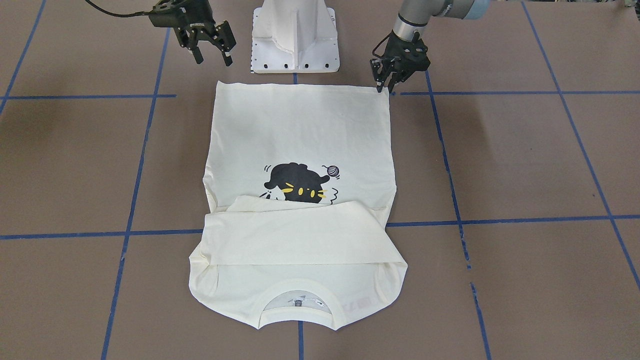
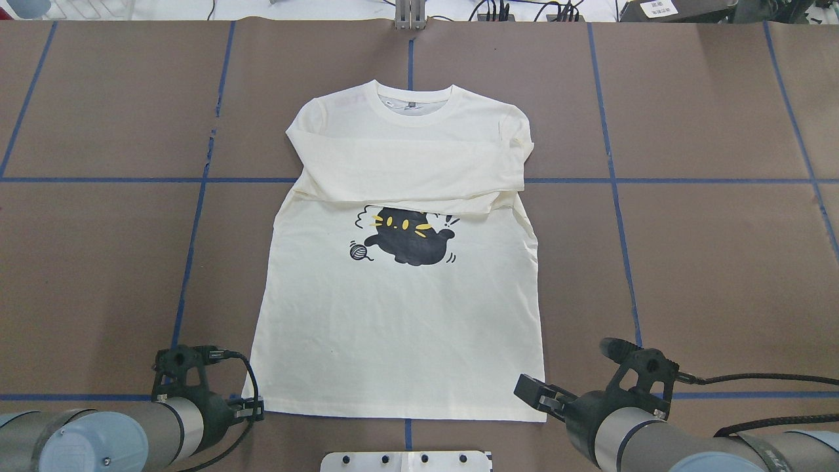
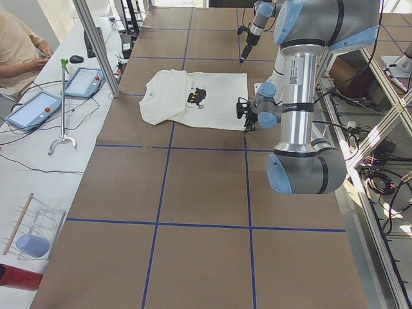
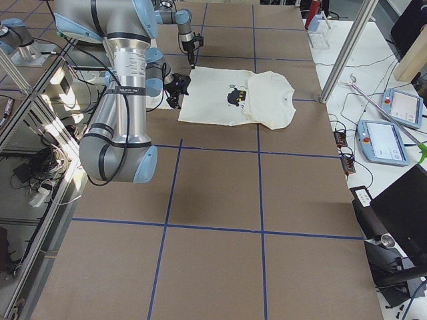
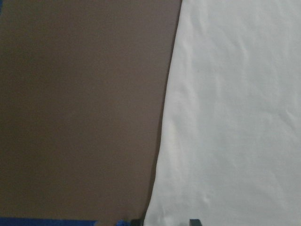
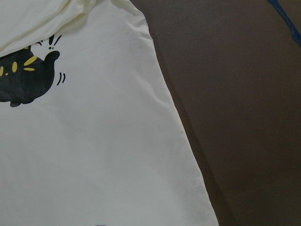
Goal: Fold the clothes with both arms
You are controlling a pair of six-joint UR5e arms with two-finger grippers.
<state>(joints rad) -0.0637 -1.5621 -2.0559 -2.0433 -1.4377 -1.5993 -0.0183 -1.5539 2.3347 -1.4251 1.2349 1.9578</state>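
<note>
The cream shirt (image 1: 300, 130) (image 2: 400, 328) lies flat and face up on the brown table, collar away from the robot. Both sleeves are folded across the chest and cover the top of the black cat print (image 2: 409, 236). My left gripper (image 1: 384, 88) (image 2: 252, 411) is down at the hem's left corner. In the left wrist view its fingertips (image 5: 193, 221) stand a little apart with the cloth edge (image 5: 162, 141) between them. My right gripper (image 1: 212, 55) (image 2: 532, 393) hangs open above the table, just behind the hem's right corner, holding nothing.
The white pedestal base (image 1: 295, 40) stands right behind the hem's middle. Blue tape lines (image 1: 130, 200) cross the brown table. A person (image 3: 19, 45) sits at a side bench with tablets (image 3: 32, 109) beyond the collar end.
</note>
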